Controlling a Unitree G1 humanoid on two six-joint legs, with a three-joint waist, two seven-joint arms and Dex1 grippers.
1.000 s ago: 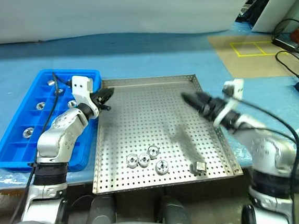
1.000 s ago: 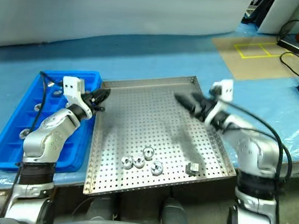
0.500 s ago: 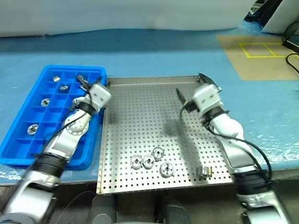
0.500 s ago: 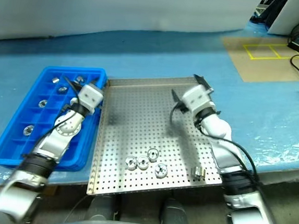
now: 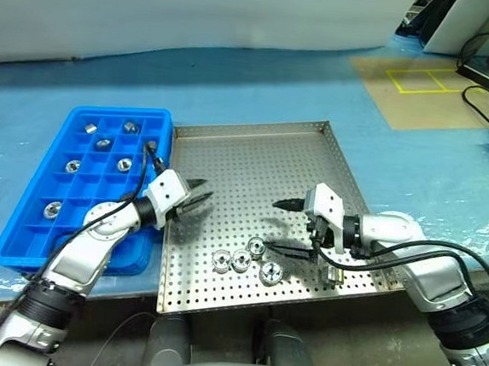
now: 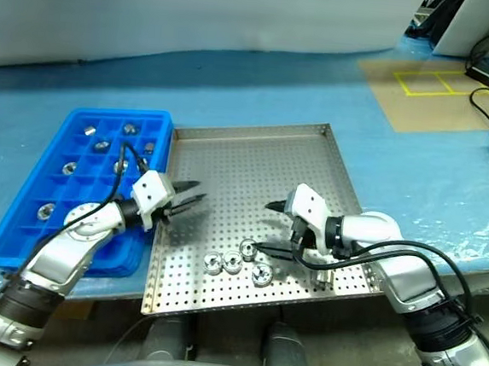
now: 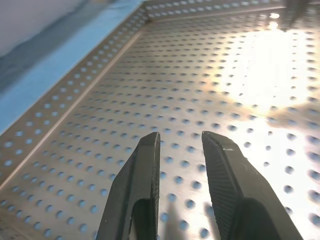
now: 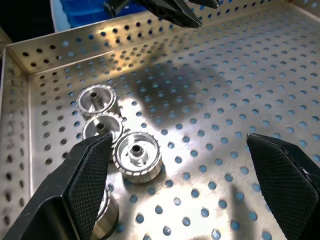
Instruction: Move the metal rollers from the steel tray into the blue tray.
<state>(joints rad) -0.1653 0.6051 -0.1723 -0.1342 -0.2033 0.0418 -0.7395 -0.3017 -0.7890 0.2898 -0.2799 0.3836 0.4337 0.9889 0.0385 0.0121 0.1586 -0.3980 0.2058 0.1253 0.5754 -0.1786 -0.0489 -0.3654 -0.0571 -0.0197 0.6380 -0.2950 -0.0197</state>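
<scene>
While the right hand (image 5: 282,227) hovers low over the steel tray (image 5: 255,162) with fingers spread wide and empty, four metal rollers (image 5: 244,261) lie clustered just beside its lower finger, a fifth behind its wrist. Left hand (image 5: 198,199), closed on nothing, points over the tray's edge; blue tray (image 5: 24,249) behind it holds several rollers.

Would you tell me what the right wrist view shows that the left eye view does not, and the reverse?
Right wrist view: centre holes and ribbed rims of the clustered rollers, beside the open right tool. Left eye view: the blue tray compartments holding rollers, plus a brown board. Both: the steel tray, that cluster, the left tool.
</scene>
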